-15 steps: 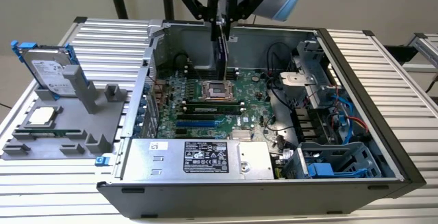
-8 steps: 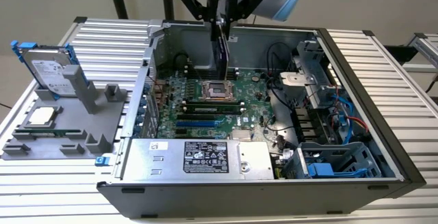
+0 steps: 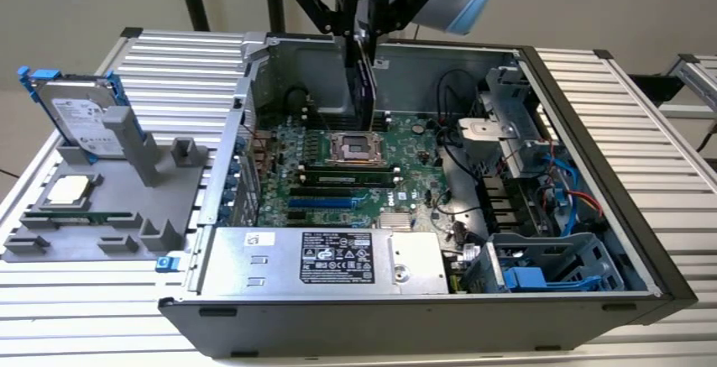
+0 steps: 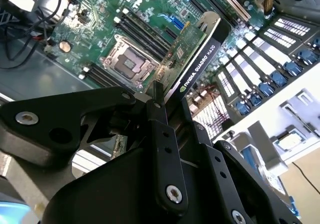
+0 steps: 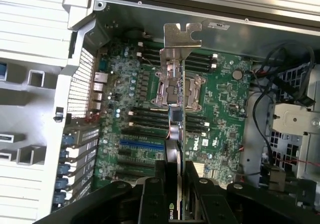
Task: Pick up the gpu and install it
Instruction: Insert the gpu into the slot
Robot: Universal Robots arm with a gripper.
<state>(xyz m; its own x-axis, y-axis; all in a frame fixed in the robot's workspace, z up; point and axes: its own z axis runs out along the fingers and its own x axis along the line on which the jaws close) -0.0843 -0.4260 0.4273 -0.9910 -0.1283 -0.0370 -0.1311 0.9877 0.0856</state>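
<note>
The gpu point(image 3: 367, 90) hangs on edge inside the open computer case, above the green motherboard point(image 3: 336, 174) near its processor socket. My gripper point(image 3: 361, 35) comes down from above and is shut on the card's upper edge. In the first wrist view the gpu point(image 5: 176, 69) shows edge-on with its silver bracket at the far end, between my black fingers point(image 5: 155, 189). The second wrist view shows the gpu's point(image 4: 197, 59) black cooler face and green board held over the memory slots. I cannot tell whether the card touches the board.
The case point(image 3: 583, 157) lies on a ribbed metal table, with a power supply point(image 3: 325, 258) at the front and cables and drive cages point(image 3: 538, 191) at the exterior view's right. A grey fixture point(image 3: 101, 216) beside it holds a hard drive point(image 3: 84, 115) and a processor point(image 3: 70, 189).
</note>
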